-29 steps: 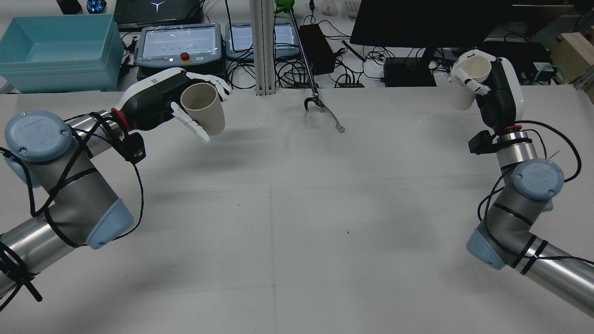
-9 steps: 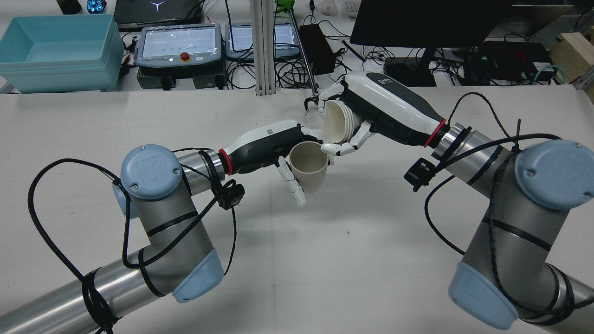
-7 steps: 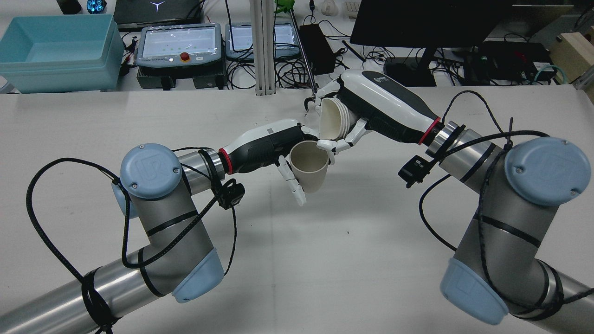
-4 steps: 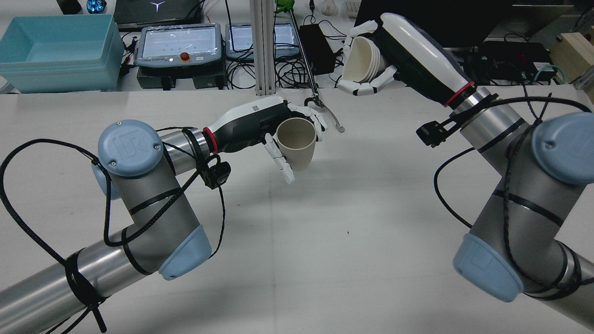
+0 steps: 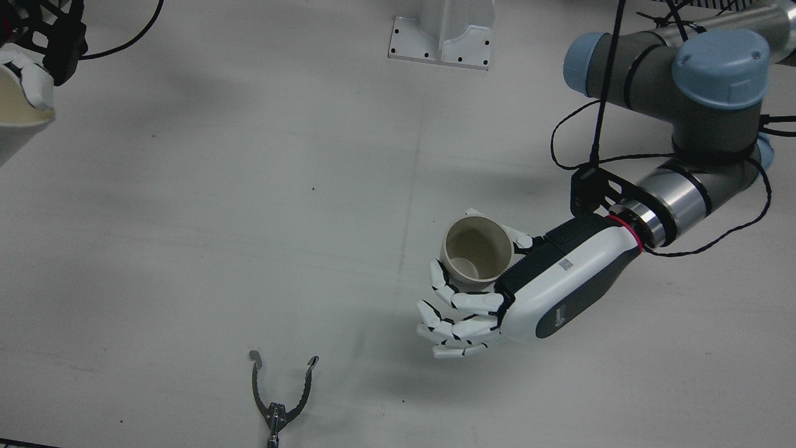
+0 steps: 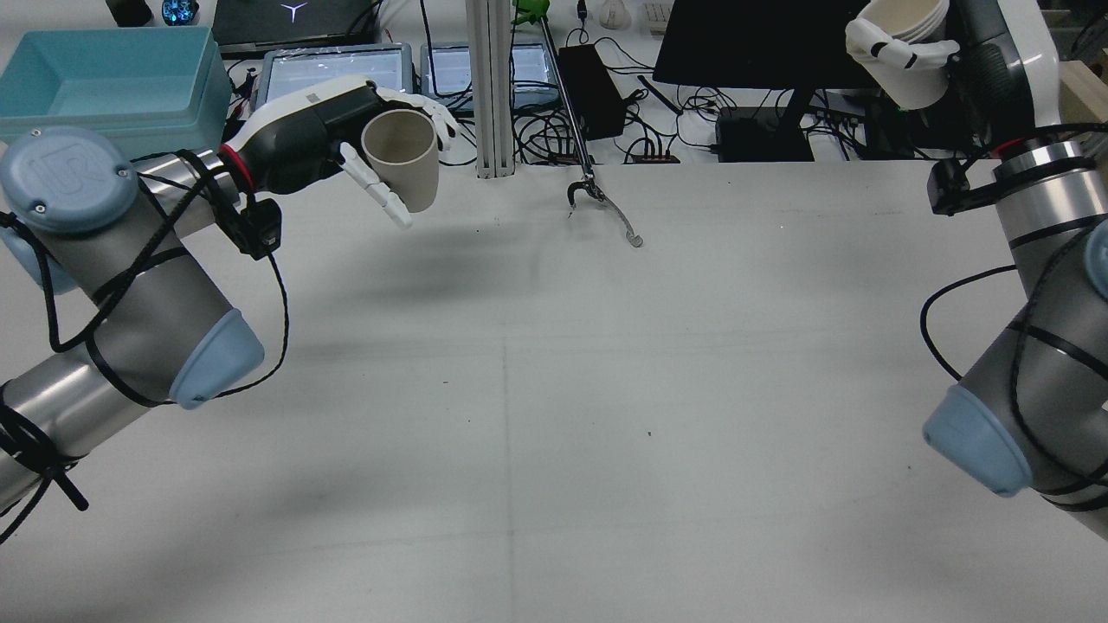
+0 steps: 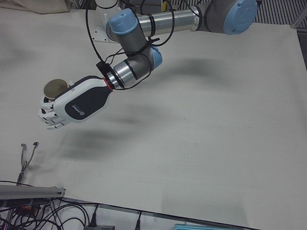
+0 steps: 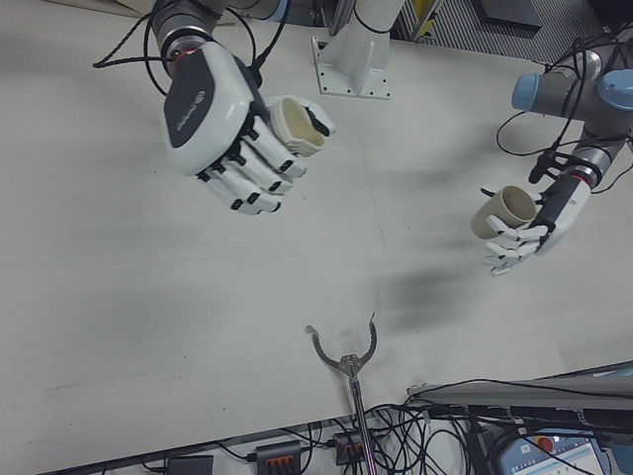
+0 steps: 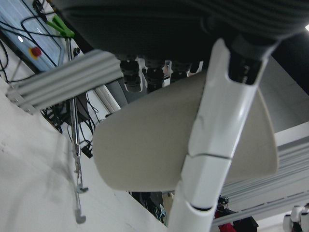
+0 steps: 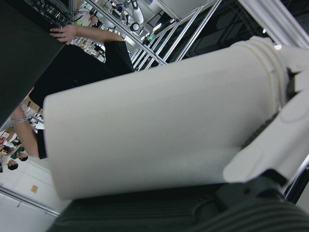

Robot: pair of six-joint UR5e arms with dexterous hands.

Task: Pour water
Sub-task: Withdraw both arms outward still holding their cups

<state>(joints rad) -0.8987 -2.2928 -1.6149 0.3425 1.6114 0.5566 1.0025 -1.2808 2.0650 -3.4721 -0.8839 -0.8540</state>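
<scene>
Above the white table (image 5: 249,186), seen from the front camera, the left hand (image 5: 497,292) holds a beige cup (image 5: 476,251) upright and clear of the surface, fingers (image 5: 454,311) wrapped about its wall; the open mouth shows a pale bottom, and whether any water lies in it cannot be told. Metal tongs (image 5: 277,398) lie on the table near the lower edge, well apart from the hand. At the top left corner only a sliver of the right hand (image 5: 28,68) and its white cup (image 5: 15,109) shows.

From the rear camera, the left hand (image 6: 329,138) grips the beige cup (image 6: 402,169) at the far left of the table, the cup roughly upright. The right hand (image 6: 961,61) is raised at the far right, closed around the white cup (image 6: 905,61), which appears to be several cups nested. The tongs (image 6: 602,208) lie between the two, at the table's far edge. A teal bin (image 6: 104,95) and a control tablet (image 6: 333,78) sit beyond the table.

The left-front camera shows the left hand (image 7: 72,105) with the beige cup (image 7: 56,88) behind it.

The right-front camera shows the right hand (image 8: 232,124) clasping the white cup (image 8: 297,124), and the left hand (image 8: 529,233) with its beige cup (image 8: 502,210) well apart.

The left hand camera shows the beige cup (image 9: 159,140) crossed by a white finger (image 9: 217,145).

The right hand camera is filled by the white cup (image 10: 154,125), a person (image 10: 72,63) behind it.
</scene>
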